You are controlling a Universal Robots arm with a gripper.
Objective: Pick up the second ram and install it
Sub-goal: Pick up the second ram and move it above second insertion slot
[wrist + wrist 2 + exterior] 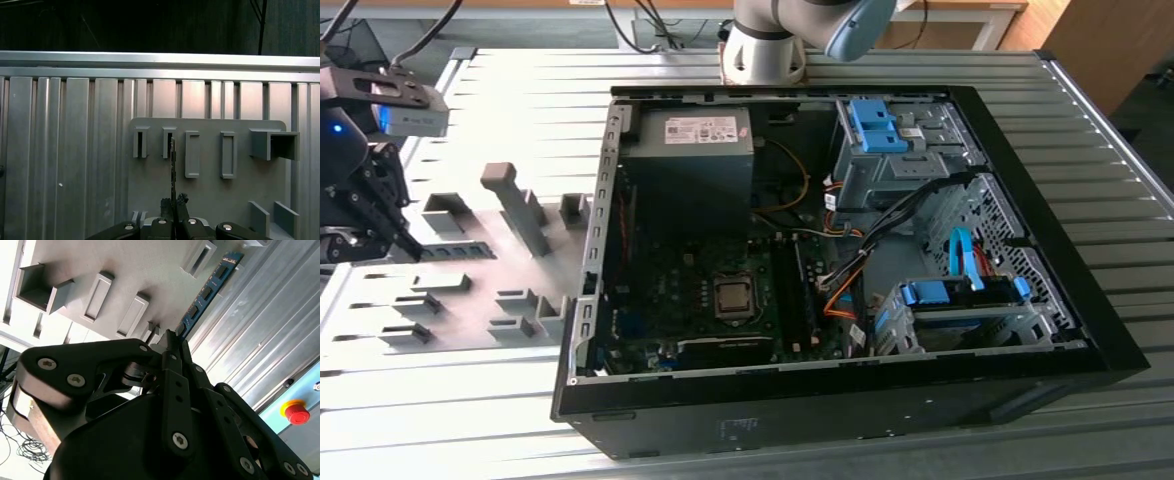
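The second ram [206,293] is a thin blue-green stick with dark chips, and it reaches out from my fingertips across the grey fixture plate [140,270]. Edge-on in the first wrist view, the ram [173,165] is a thin dark line whose far end lies by a slot block [168,142]. My gripper [172,337] [173,201] is shut on the stick's near end. In the exterior view the gripper [390,238] hangs over the fixture plate [480,295] at the exterior view's left, away from the open computer case [987,130]. Whether the ram still rests on the plate cannot be told.
Several grey fixture blocks [520,205] stand up from the plate. The case holds a motherboard with long black slots [787,290], a power supply [687,150], blue drive cages [961,295] and loose cables. The arm's base [767,45] stands behind the case. A red stop button [296,412] sits off the table.
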